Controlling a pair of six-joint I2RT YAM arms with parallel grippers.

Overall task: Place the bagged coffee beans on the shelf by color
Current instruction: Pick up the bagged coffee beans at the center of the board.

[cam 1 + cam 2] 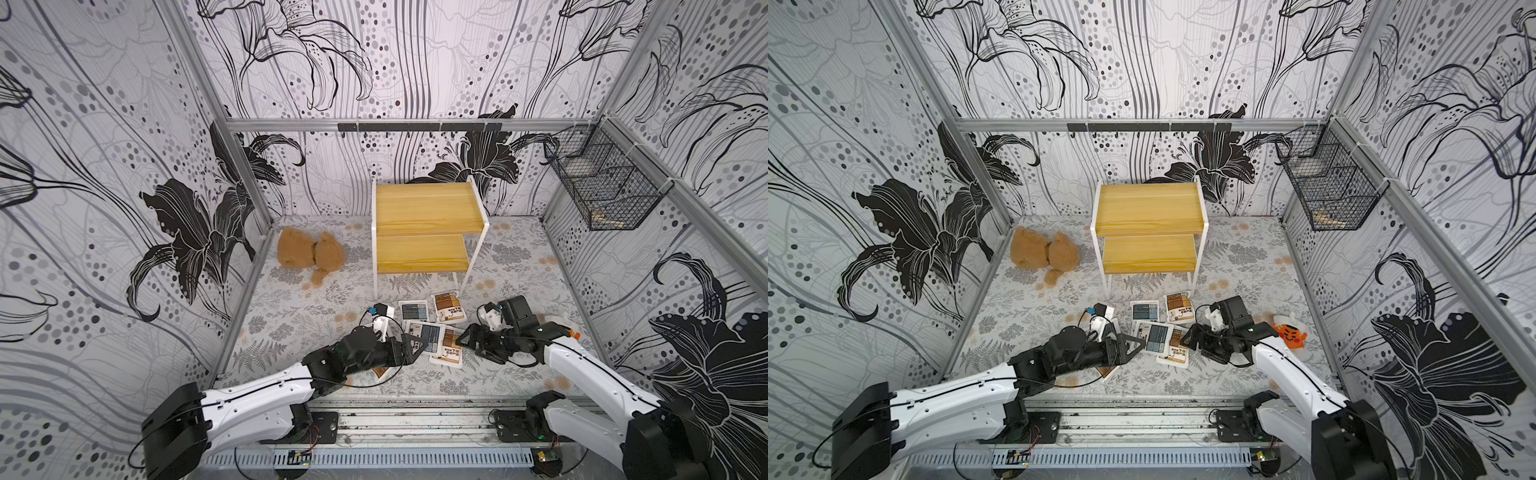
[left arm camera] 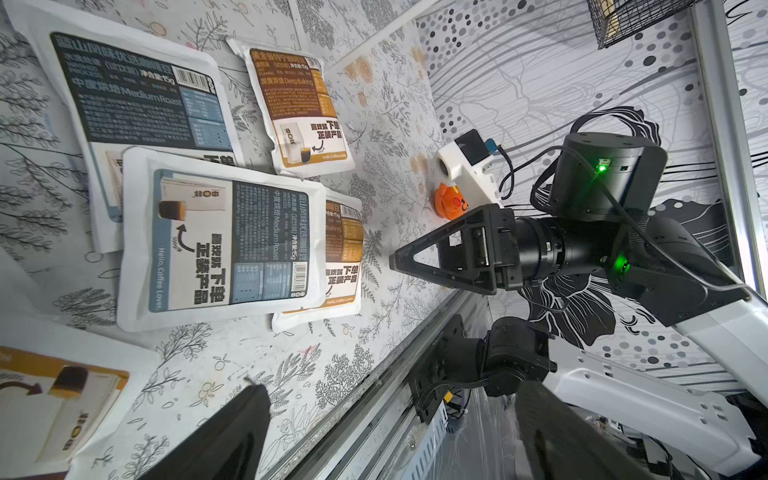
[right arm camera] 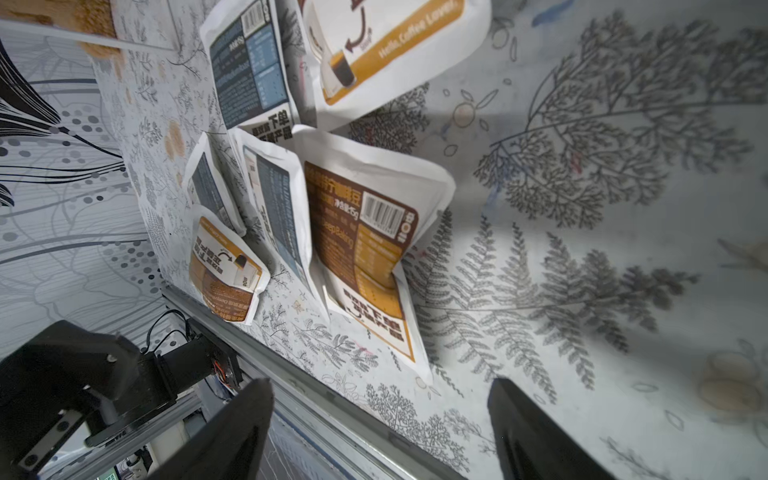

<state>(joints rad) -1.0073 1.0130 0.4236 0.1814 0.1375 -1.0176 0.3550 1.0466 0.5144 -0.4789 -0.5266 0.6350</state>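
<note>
Shelf [image 1: 428, 205] stands at the back of the bench [image 1: 291, 328], close to the rear wall. It has two yellow boards on a white frame, the upper one directly above the lower.

Coffee bags [image 1: 432, 328] all lie on the bench in front of the shelf, clustered between the two arms.
- Far blue bag [image 1: 413, 311] and far brown bag [image 1: 449, 306] lie side by side, near the shelf's front legs.
- Near blue bag [image 1: 428, 332] lies partly over near brown bag [image 1: 451, 352]. The left wrist view shows the overlap clearly, and the blue one also covers a corner of the far blue bag.
- Third brown bag [image 1: 382, 371] pokes out from under the left arm.
- Third blue bag [image 3: 208, 191] shows only in the right wrist view, half hidden by its neighbours.

Left claw [image 1: 409, 347]: jaws spread wide with nothing between them. It sits over the left edge of the cluster, at the near blue bag's edge. Cannot tell whether it touches.

Right claw [image 1: 463, 340]: jaws spread, and the right wrist view shows nothing between them. The tips point at the near brown bag, just beside its right edge. The left wrist view shows a strip of bare bench between tip and bag.

Other things:
- Teddy bear [image 1: 309, 255] lies on the bench left of the shelf.
- Wire basket [image 1: 602, 183] hangs on the right wall.
- Orange toy [image 1: 1289, 332] sits on the bench beside the right arm.
</note>
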